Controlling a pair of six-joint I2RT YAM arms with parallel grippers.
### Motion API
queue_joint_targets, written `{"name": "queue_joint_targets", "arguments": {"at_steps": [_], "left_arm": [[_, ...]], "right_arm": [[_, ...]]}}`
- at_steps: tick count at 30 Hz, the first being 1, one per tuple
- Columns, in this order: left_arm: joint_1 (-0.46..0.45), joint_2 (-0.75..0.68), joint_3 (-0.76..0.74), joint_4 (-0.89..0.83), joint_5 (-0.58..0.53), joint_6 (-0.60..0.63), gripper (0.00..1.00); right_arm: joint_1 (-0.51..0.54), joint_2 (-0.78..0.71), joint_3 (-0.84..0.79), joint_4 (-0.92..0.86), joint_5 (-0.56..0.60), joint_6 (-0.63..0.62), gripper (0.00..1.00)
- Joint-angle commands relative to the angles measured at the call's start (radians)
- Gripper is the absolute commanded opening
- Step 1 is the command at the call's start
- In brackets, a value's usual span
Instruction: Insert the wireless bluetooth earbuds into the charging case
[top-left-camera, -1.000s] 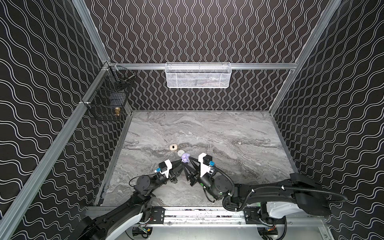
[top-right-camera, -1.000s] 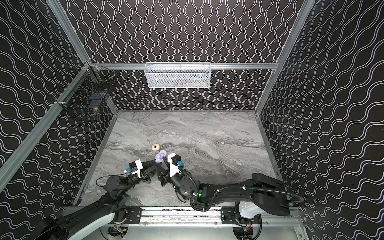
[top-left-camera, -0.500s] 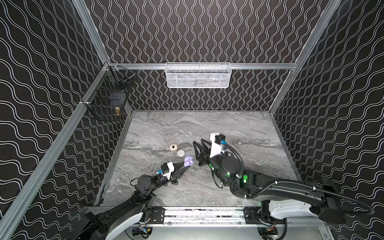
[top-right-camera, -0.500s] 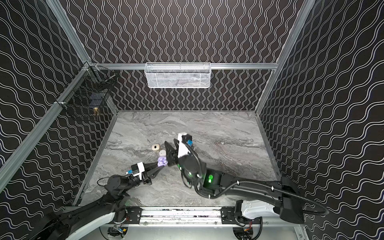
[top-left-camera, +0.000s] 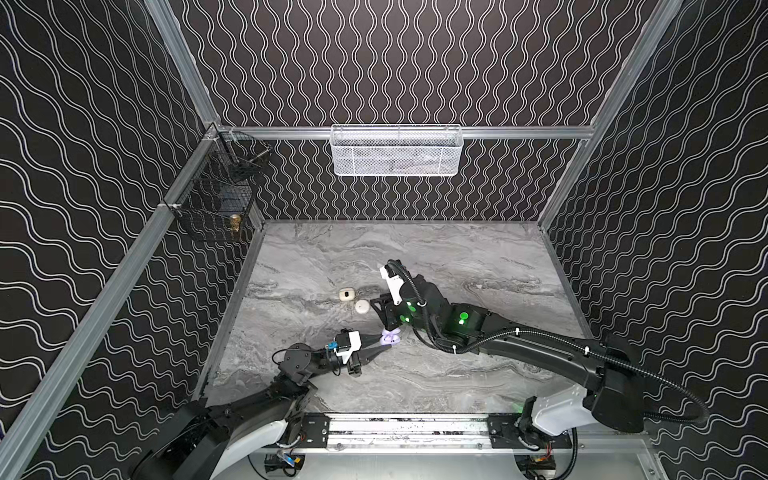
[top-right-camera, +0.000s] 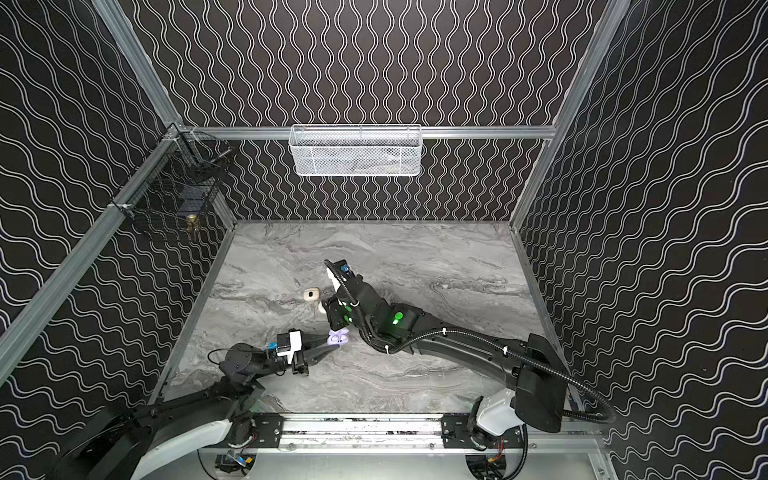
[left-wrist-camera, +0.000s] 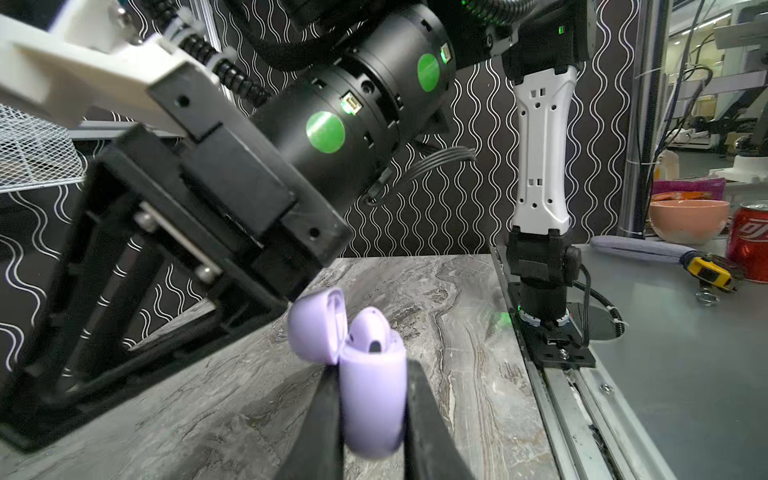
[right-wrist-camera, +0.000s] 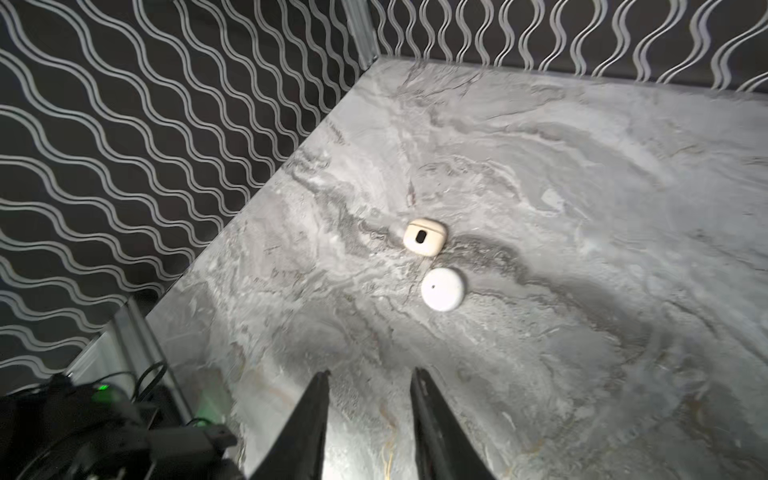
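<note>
Claws, both top views: left claw (top-left-camera: 384, 348) clamped on lavender charging case (top-left-camera: 391, 338), lid flipped open, front-centre of worktop (top-left-camera: 457, 374). Right claw (top-left-camera: 380, 313) hangs just behind it. Beyond that, white round case (top-left-camera: 362, 306) and cream case (top-left-camera: 345, 294) lie side by side on the worktop, both closed.

Left wrist: case upright between the fingers (left-wrist-camera: 324, 415). One lavender earbud (left-wrist-camera: 368, 332) sits in its open mouth, head poking out. Can't tell if the case touches the worktop. Right claw's body close above the lid (left-wrist-camera: 316, 328).

Right wrist: jaws apart, nothing between them, pointed over bare marble toward the two closed cases.
</note>
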Motion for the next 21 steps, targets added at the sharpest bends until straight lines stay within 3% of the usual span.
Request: {"name": "queue_joint_targets", "arguments": {"at_steps": [1,7,11,13,15,17,21], "left_arm": [[0.003,-0.028,0.005,0.007,-0.064,0.019,0.00],[0.003,-0.085,-0.004,-0.071,-0.119,0.040,0.00],[0.003,-0.086,-0.003,-0.095,-0.132,0.050,0.00],[0.002,-0.062,0.006,-0.099,-0.131,0.050,0.00],[0.002,-0.024,0.023,-0.120,-0.145,0.049,0.00],[0.003,0.042,0.063,-0.173,-0.172,0.021,0.00],[0.004,0.244,0.195,-0.290,-0.290,-0.152,0.00]], "right_arm": [[0.025,-0.038,-0.044,-0.074,-0.102,0.026,0.36],[0.064,-0.154,-0.171,-0.057,-0.118,0.137,0.34],[0.066,-0.230,-0.273,-0.020,-0.197,0.243,0.26],[0.077,-0.283,-0.300,-0.030,-0.154,0.280,0.26],[0.078,-0.330,-0.297,-0.097,-0.033,0.306,0.28],[0.070,-0.377,-0.268,-0.186,0.169,0.327,0.40],[-0.012,-0.414,-0.217,-0.239,0.500,0.296,0.85]]}}
